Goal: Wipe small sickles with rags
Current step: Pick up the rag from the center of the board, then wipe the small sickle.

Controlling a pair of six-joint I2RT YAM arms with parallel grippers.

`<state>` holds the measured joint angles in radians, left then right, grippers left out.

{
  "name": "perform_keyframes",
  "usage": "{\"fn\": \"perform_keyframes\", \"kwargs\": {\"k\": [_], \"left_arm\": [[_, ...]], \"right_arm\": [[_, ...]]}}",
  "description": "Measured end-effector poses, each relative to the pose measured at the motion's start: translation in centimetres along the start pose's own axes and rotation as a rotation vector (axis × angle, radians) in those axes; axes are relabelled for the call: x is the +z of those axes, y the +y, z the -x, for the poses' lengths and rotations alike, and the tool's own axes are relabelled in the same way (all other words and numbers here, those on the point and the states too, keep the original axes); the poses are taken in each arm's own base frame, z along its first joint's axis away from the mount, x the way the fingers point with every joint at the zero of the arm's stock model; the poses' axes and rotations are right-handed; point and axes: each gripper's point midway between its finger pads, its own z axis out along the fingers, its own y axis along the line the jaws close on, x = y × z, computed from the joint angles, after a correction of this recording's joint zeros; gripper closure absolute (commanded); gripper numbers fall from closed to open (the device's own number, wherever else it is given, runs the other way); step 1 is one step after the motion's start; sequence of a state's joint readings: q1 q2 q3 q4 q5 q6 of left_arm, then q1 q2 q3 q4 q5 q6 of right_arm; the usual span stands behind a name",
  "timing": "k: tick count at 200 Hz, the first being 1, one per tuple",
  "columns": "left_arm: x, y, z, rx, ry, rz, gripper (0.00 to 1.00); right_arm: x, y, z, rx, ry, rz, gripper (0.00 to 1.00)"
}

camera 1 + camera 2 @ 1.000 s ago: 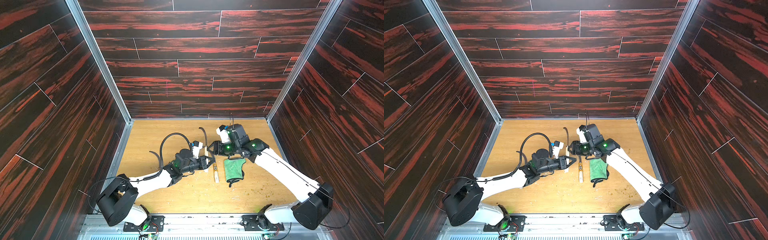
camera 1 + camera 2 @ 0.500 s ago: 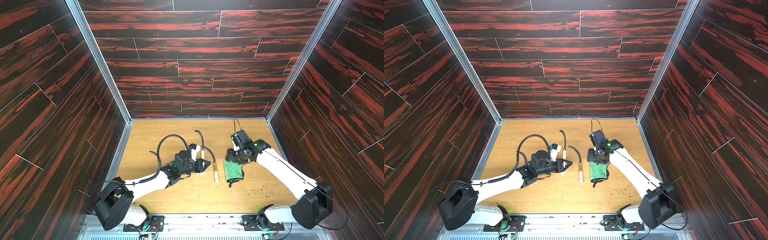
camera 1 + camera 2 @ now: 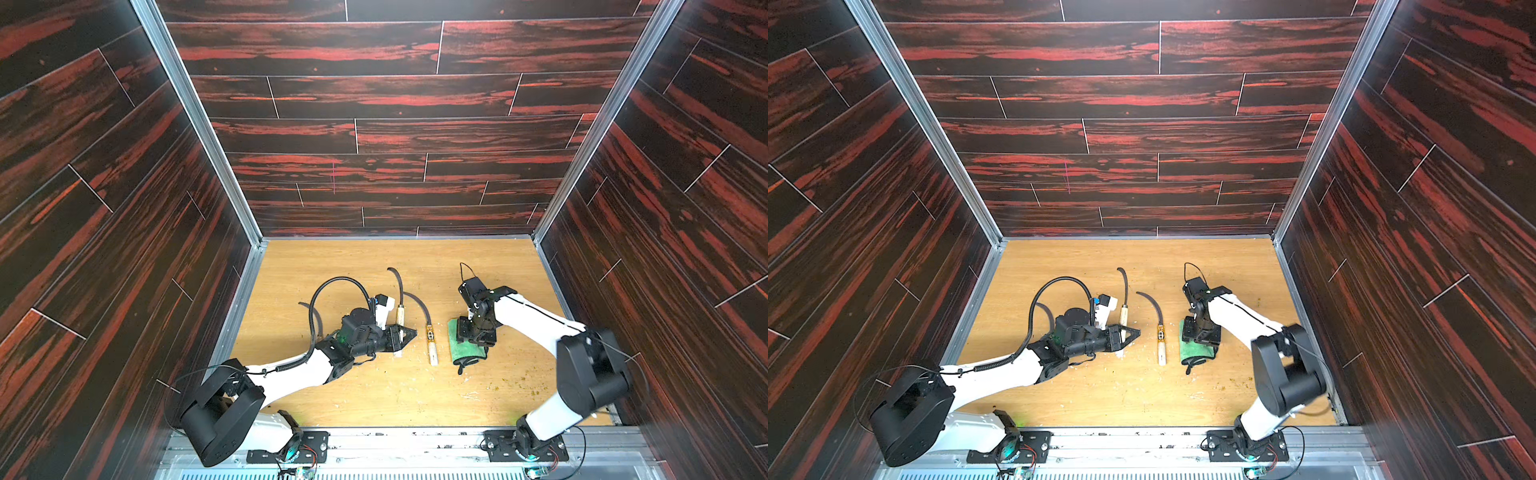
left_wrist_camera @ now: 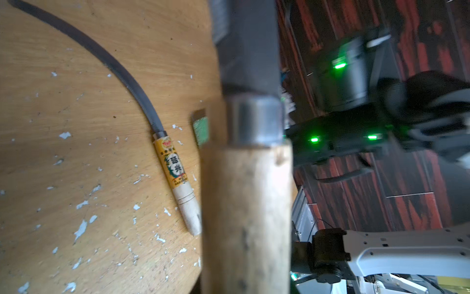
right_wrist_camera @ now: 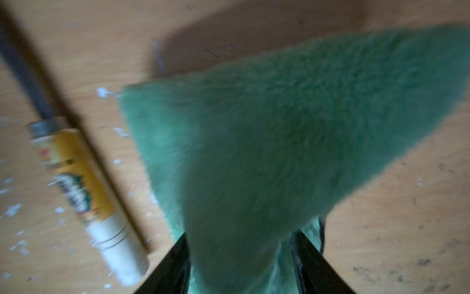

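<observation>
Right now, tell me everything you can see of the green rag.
The green rag is a fluffy, microfibre-looking cloth, folded into an oblong and lying on the wooden table. A black cord curls from its near end. The right hand sits over its far end, fingers spread to either side of the pile; whether they press it is unclear. The labelled sickle lies alongside, apart from it.

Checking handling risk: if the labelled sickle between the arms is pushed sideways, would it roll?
Probably not far: the round handle of the labelled sickle could start rolling, but its curved blade lies flat and should stop it. It looks stiff, so it would likely slide or pivot whole.
</observation>
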<state>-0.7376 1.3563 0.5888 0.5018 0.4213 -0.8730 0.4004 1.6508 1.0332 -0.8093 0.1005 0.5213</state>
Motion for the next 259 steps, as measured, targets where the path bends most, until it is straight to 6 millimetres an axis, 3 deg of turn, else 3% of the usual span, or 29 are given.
{"fn": "perform_keyframes", "kwargs": {"k": [16,33,50,101,120,136,167,189,259], "left_arm": [[-0.2,-0.5,0.2,0.005,-0.006,-0.019,1.00],[-0.3,-0.9,0.3,0.006,-0.007,-0.033,1.00],[-0.3,-1.2,0.3,0.004,-0.002,-0.047,1.00],[-1.0,-3.1,-0.6,-0.032,0.017,-0.190,1.00],[-1.3,-4.4,-0.4,-0.046,0.018,-0.252,1.00],[-1.7,-5.6,-0.1,-0.052,0.014,-0.304,1.00],[-2.2,-7.2,0.5,-0.076,0.007,-0.372,1.00],[-2.6,-7.9,0.8,-0.097,-0.005,-0.406,1.00],[-2.3,-8.2,0.9,-0.152,-0.006,-0.427,1.00]], "right_arm": [[0.9,-0.2,-0.1,0.005,0.017,0.011,0.46],[1.5,-0.2,-0.1,0.003,0.024,0.028,0.69],[1.7,0.0,0.0,-0.007,0.024,0.045,0.83],[0.7,0.5,0.6,-0.038,-0.013,0.075,0.92],[-1.7,1.2,1.4,-0.054,-0.083,0.124,0.93],[-4.9,2.5,2.4,-0.076,-0.170,0.203,0.94],[-11.8,6.0,3.8,-0.153,-0.337,0.421,0.94],[-15.4,8.4,3.6,-0.229,-0.403,0.559,0.94],[-20.8,14.1,1.2,-0.469,-0.473,0.754,0.95]]}}
